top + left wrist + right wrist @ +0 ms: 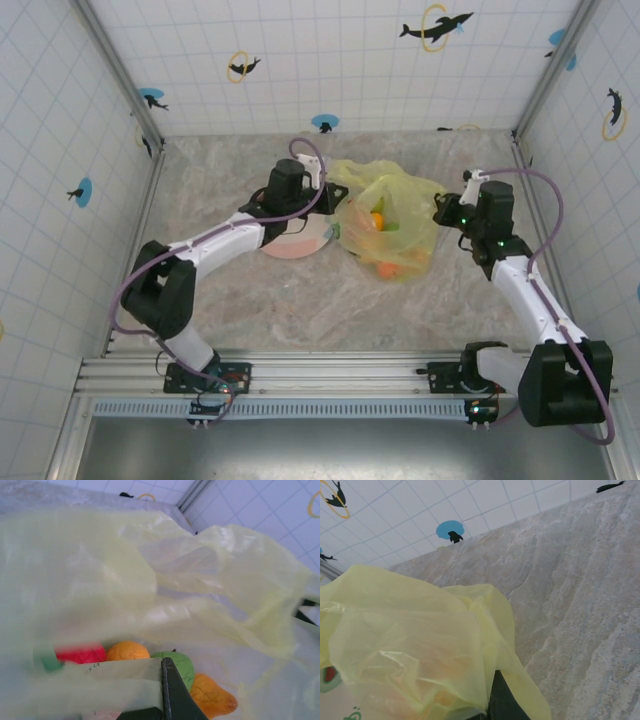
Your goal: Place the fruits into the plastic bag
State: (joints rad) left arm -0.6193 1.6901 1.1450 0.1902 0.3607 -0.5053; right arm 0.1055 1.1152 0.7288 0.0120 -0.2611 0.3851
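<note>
While both arms reach in from the near edge of the grey marbled worktop [300, 300], filling looks finished. The left gripper [328, 208], beside the flat round pale plate [295, 245], pinches the thin yellow-green plastic bag [400, 200]. The right gripper [445, 213] pinches the bag too. Small toy fruits [127, 651] lie inside, mid-worktop. The next move probably calls for a gentle release.

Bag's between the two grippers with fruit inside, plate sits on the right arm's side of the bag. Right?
No. The plate sits on the left arm's side of the plastic bag, as the top external view shows. The rest holds: bag between left gripper and right gripper, fruits inside.
</note>
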